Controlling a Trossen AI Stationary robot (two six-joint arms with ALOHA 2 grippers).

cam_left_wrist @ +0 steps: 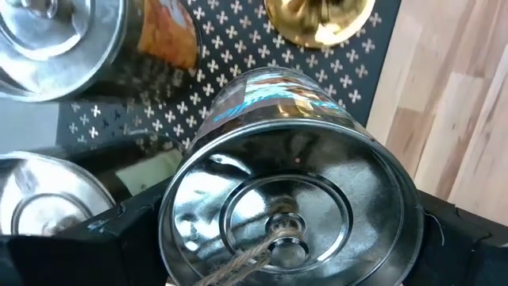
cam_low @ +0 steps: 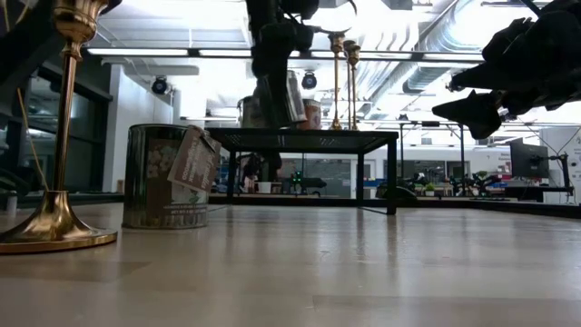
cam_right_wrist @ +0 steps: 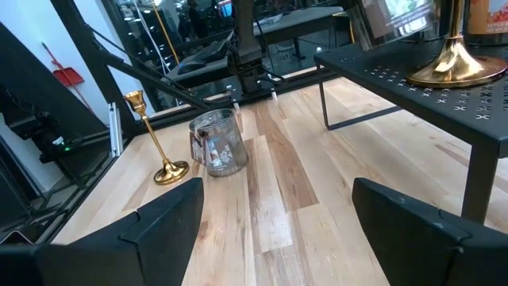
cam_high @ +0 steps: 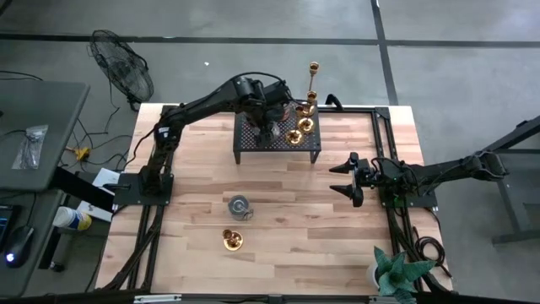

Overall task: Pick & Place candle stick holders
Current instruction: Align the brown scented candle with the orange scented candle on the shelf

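One silvery cup (cam_left_wrist: 290, 199) between left claw (cam_left_wrist: 278, 238) fingers

Left gripper (cam_high: 268, 128) hides silvery cups on black stand (cam_high: 253, 150); plant (cam_high: 398, 274) cropped by edge.

The table (cam_high: 337, 228) is light wood. A black stand (cam_high: 253, 145) sits at its 12 o'clock, with brass candlesticks (cam_high: 302, 127) clustered on the stand's 3 o'clock end, one tall one (cam_high: 313, 78) rising behind. The left gripper (cam_high: 268, 131) is over the stand's middle. The right gripper (cam_high: 344, 179) hangs at the table's 3 o'clock, jaws apart. A silvery cup (cam_high: 240, 205) and a brass holder (cam_high: 233, 241) stand near 6 o'clock. A plant (cam_high: 396, 274) is at 5 o'clock.
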